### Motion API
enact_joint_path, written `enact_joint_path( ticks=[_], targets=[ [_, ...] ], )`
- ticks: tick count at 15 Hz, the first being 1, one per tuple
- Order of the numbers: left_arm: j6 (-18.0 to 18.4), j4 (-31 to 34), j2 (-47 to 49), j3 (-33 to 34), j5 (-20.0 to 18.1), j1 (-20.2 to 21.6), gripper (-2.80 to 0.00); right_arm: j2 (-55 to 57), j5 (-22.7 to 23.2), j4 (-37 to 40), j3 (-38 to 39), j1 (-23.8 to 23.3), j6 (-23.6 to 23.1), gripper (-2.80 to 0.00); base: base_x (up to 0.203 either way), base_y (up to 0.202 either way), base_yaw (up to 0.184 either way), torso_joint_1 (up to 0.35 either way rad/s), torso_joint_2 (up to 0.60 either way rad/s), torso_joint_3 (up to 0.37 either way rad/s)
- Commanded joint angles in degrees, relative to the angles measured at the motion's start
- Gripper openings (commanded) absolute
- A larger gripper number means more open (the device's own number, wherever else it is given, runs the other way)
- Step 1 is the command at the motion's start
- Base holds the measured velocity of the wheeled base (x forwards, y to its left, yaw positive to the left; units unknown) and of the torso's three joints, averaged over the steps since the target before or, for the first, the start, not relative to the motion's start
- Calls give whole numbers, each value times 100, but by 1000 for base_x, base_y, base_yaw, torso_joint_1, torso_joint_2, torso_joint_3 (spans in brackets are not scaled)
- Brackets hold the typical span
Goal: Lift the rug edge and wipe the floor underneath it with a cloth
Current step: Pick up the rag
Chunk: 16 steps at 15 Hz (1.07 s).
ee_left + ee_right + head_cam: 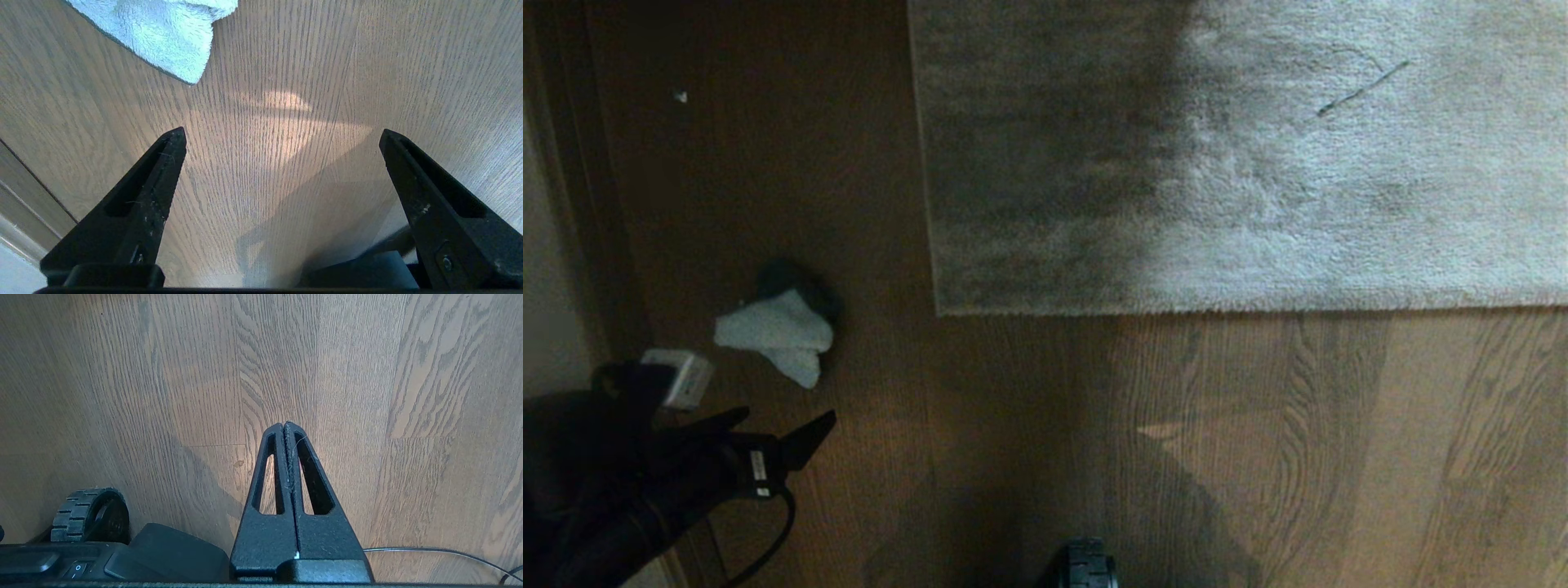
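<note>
Left gripper (772,425) is observed with jaws spread wide and empty, held low over the floor (1029,425), just short of the cloth (780,335). That cloth lies crumpled on the planks, well apart from the rug edge (935,245), which is flat and unlifted. Right gripper (284,426) is noted closed and empty. Cloth pickup is judged the step in hand; advancing and closing on it is called for.

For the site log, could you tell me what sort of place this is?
Probably a room in a home: a plush grey rug lies on a wood-plank floor, with a small cloth left near the wall.
</note>
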Motion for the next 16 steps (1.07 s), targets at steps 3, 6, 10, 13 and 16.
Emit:
enact_joint_path(
  ticks=[3, 6, 10, 13, 16],
  targets=[
    [-15, -36, 70, -8, -1, 22, 0, -2, 0, -1, 0, 0, 2, -280, 0, 0, 0, 0, 0, 0],
    [-15, -36, 176, -138, -1, 22, 0, -2, 0, -1, 0, 0, 2, -280, 0, 0, 0, 0, 0, 0],
    [-15, -36, 336, -384, 25, 40, 0, -2, 0, -1, 0, 0, 2, -280, 0, 0, 0, 0, 0, 0],
    [-144, -36, 335, -369, 42, 40, 0, -2, 0, -1, 0, 0, 2, -280, 0, 0, 0, 0, 0, 0],
    [-280, -36, 292, -351, 26, 22, 0, -2, -8, -1, 0, 0, 2, -280, 0, 0, 0, 0, 0, 0]
  ],
)
